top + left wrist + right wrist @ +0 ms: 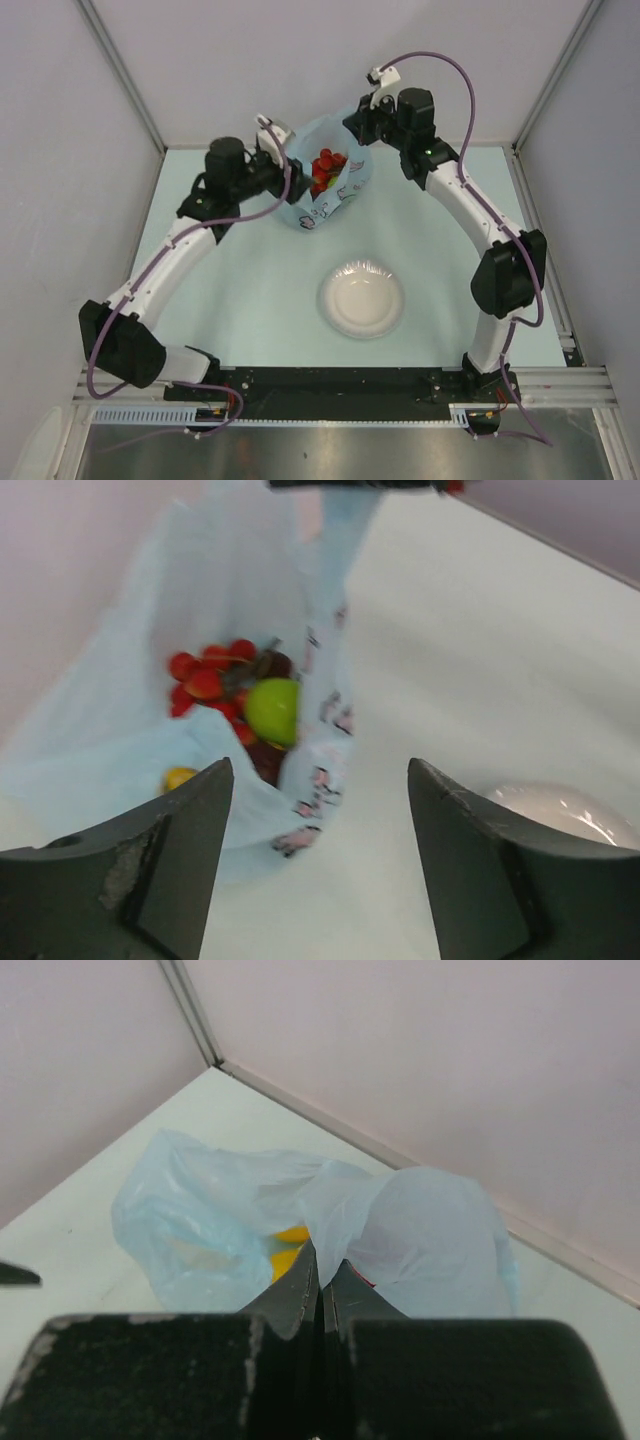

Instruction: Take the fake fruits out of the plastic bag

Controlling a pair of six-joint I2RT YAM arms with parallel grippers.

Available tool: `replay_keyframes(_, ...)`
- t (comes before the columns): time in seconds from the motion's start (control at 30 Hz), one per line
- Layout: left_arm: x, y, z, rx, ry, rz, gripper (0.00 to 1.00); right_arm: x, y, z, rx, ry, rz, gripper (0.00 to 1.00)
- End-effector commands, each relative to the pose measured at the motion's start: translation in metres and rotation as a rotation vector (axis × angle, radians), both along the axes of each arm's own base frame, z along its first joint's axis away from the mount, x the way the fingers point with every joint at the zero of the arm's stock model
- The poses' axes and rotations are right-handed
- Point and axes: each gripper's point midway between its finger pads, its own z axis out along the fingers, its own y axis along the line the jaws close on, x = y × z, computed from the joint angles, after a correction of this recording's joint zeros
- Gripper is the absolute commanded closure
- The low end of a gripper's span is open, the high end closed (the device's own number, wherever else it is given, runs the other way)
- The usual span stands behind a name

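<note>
The light-blue plastic bag (pixel 345 190) stands open at the back of the table. Inside it are the red grapes (pixel 328 163). The left wrist view shows the grapes (pixel 205 680), a green apple (pixel 272 710), a dark maroon fruit (pixel 264 760) and a yellow fruit (pixel 178 777) in the bag (pixel 90 740). My right gripper (pixel 360 118) (pixel 322 1260) is shut on the bag's rim (pixel 350 1210) and holds it up. Yellow fruit (pixel 288 1245) shows beside its fingers. My left gripper (pixel 293 187) (pixel 320 765) is open at the bag's near left edge and holds nothing.
A round white plate (pixel 362 298) lies on the table in front of the bag; its edge shows in the left wrist view (pixel 560 810). Grey walls close in the back and both sides.
</note>
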Motion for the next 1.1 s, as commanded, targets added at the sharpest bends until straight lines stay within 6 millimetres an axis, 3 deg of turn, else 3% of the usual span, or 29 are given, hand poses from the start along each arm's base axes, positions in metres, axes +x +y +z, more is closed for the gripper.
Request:
replay_keyframes(0.0, -0.022, -0.019, -0.022, -0.024, 0.076, 0.001, 0.22, -0.025, -0.009, 0.014, -0.017, -0.051, 0.005, 1.0)
replay_keyframes(0.07, -0.021, -0.022, -0.029, -0.07, 0.129, 0.022, 0.19, -0.031, -0.011, 0.009, -0.027, -0.044, 0.004, 1.0)
replay_keyframes(0.3, 0.019, -0.01, -0.052, -0.013, 0.156, 0.19, 0.09, -0.035, -0.018, 0.004, -0.017, -0.024, -0.007, 1.0)
replay_keyframes(0.33, 0.027, -0.012, -0.067, 0.005, 0.182, 0.192, 0.08, -0.036, -0.02, 0.005, -0.011, -0.021, -0.009, 1.0)
replay_keyframes(0.43, 0.046, -0.021, -0.081, 0.033, 0.2, 0.193, 0.08, -0.035, -0.021, 0.005, 0.0, -0.011, -0.013, 1.0)
replay_keyframes(0.47, 0.06, -0.024, -0.098, 0.054, 0.224, 0.205, 0.06, -0.035, -0.023, 0.005, 0.007, -0.005, -0.017, 1.0)
replay_keyframes(0.53, 0.079, -0.018, -0.11, 0.11, 0.208, 0.276, 0.06, -0.032, -0.027, 0.006, 0.015, -0.001, -0.025, 1.0)
replay_keyframes(0.63, 0.108, -0.016, -0.132, 0.193, 0.188, 0.335, 0.15, -0.029, -0.032, 0.006, 0.03, 0.014, -0.034, 1.0)
replay_keyframes(0.67, 0.117, -0.017, -0.125, 0.209, 0.168, 0.332, 0.29, -0.028, -0.033, 0.005, 0.033, 0.017, -0.038, 1.0)
replay_keyframes(0.7, 0.124, -0.019, -0.139, 0.234, 0.19, 0.324, 0.4, -0.025, -0.034, -0.001, 0.034, 0.033, -0.039, 1.0)
replay_keyframes(0.73, 0.127, -0.021, -0.137, 0.219, 0.2, 0.288, 0.49, -0.021, -0.037, -0.002, 0.034, 0.037, -0.046, 1.0)
replay_keyframes(0.77, 0.132, -0.021, -0.126, 0.199, 0.19, 0.275, 0.68, -0.015, -0.038, 0.001, 0.042, 0.032, -0.05, 1.0)
replay_keyframes(0.83, 0.144, -0.004, -0.111, 0.178, 0.177, 0.296, 1.0, 0.007, -0.04, -0.013, 0.048, 0.062, -0.061, 1.0)
replay_keyframes(0.87, 0.15, 0.003, -0.092, 0.162, 0.158, 0.301, 1.0, 0.018, -0.039, 0.011, 0.077, 0.023, -0.065, 1.0)
replay_keyframes(0.9, 0.159, 0.02, -0.084, 0.147, 0.157, 0.319, 1.0, 0.028, -0.038, 0.016, 0.093, 0.017, -0.068, 1.0)
replay_keyframes(0.93, 0.163, 0.027, -0.072, 0.121, 0.155, 0.319, 1.0, 0.05, -0.032, -0.011, 0.097, 0.068, -0.076, 1.0)
replay_keyframes(0.97, 0.169, 0.035, -0.042, 0.084, 0.11, 0.326, 1.0, 0.059, -0.03, 0.031, 0.136, -0.016, -0.075, 1.0)
replay_keyframes(1.0, 0.175, 0.052, -0.025, 0.06, 0.08, 0.345, 1.0, 0.068, -0.025, 0.035, 0.147, -0.032, -0.071, 1.0)
replay_keyframes(1.03, 0.176, 0.06, -0.005, 0.047, 0.036, 0.355, 1.0, 0.083, -0.017, 0.025, 0.15, -0.033, -0.065, 1.0)
replay_keyframes(1.07, 0.177, 0.064, 0.024, 0.027, -0.026, 0.344, 1.0, 0.085, -0.008, 0.037, 0.165, -0.078, -0.05, 1.0)
